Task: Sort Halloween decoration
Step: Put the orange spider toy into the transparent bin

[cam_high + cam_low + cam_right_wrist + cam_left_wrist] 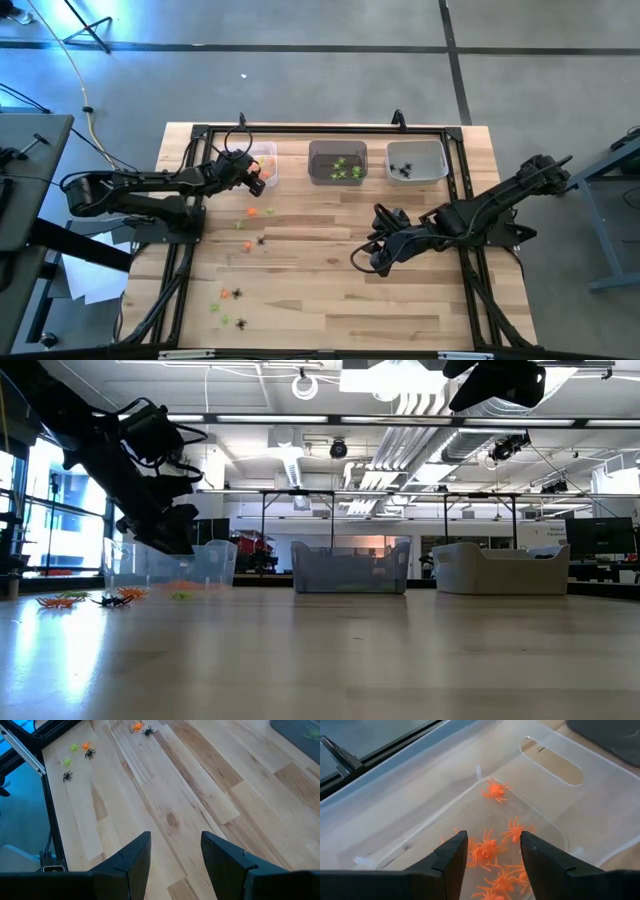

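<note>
Jaws parted and empty on left gripper (491, 854) over the left bin (264, 160) of orange spiders (490, 851), likewise right gripper (175, 851) mid-table; three bins; loose trinkets (250, 222) on table (320, 300).

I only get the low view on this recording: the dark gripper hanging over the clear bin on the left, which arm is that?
Observer: The left gripper, over the left bin.
Operator: Holding anything?
Observer: No, its fingers are apart with nothing between them; orange spiders lie in the bin below.
Operator: And the right arm?
Observer: The right gripper hovers open over bare table, mid-table.
</note>
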Tool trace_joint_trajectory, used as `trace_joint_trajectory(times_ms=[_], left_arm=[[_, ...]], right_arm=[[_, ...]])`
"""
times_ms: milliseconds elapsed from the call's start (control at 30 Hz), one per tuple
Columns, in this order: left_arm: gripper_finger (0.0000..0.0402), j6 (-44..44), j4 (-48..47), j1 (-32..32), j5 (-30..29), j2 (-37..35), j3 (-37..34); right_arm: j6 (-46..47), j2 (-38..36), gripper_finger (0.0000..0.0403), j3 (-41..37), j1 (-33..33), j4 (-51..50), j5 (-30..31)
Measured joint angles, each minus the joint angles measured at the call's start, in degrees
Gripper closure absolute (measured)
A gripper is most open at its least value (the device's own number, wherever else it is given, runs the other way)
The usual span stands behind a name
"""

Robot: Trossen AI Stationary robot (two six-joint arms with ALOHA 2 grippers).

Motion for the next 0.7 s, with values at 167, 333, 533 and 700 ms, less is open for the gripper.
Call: trace_joint_trajectory(times_ms=[167, 333, 533, 700], left_arm=[[0.0227, 0.00, 1.12, 0.00, -0.16, 0.51, 0.02], [0.0230, -0.76, 1.48, 0.00, -0.39, -0.45, 0.02], [0.0231, -2.09, -0.76, -0.15, 4.14, -9.15, 0.02], [0.0231, -4.97, -11.43, -2.15, 8.42, -22.12, 0.04]], right_arm=[[0.00, 0.01, 0.0231, 0.00, 0.00, 0.00, 0.00], [-0.01, 0.00, 0.0231, 0.00, 0.00, 0.00, 0.00], [0.00, 0.00, 0.0231, 0.00, -0.01, 0.00, 0.00], [0.00, 0.00, 0.0231, 0.00, -0.02, -0.02, 0.00]])
